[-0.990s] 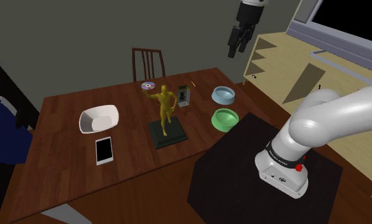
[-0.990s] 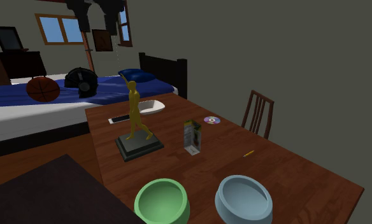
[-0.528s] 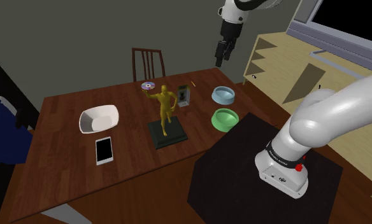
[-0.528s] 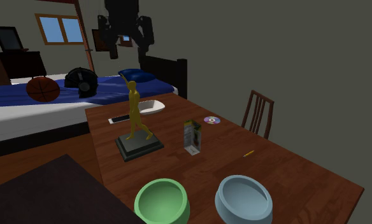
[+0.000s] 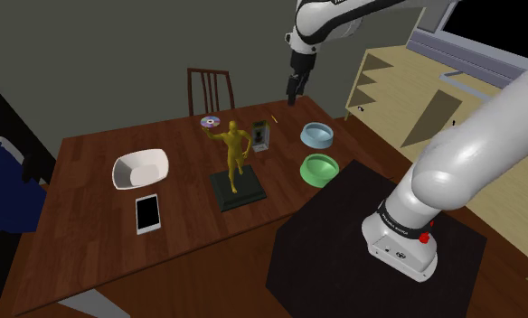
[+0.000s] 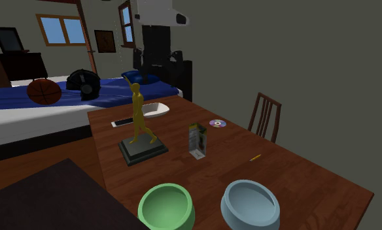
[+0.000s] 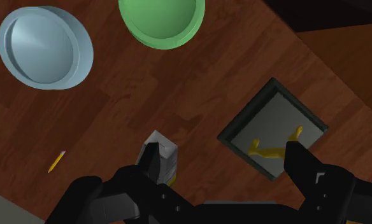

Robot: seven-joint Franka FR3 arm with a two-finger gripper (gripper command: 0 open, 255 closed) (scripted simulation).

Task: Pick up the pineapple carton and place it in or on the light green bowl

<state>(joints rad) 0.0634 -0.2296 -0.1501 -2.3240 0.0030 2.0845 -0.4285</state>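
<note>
So far nothing is done: the pineapple carton (image 5: 260,135) stands on the table (image 5: 90,163), apart from the light green bowl (image 5: 319,168) (empty), and the hand (image 5: 292,90) hovers above it, spread open; grasp & placing are left.

Table (image 5: 190,168), carton (image 5: 260,135), green bowl (image 5: 320,168), blue bowl (image 5: 317,135), statuette (image 5: 234,155), tablet (image 5: 147,213), disc (image 5: 210,121), pencil (image 7: 57,161)

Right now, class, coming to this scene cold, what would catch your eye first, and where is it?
The gold figurine stands tallest, on its dark base in the middle of the wooden table. High over the table's far side hangs the black gripper, fingers apart, roughly above the small carton. Nearer the stand sit a light green bowl and a blue-grey bowl.
</note>
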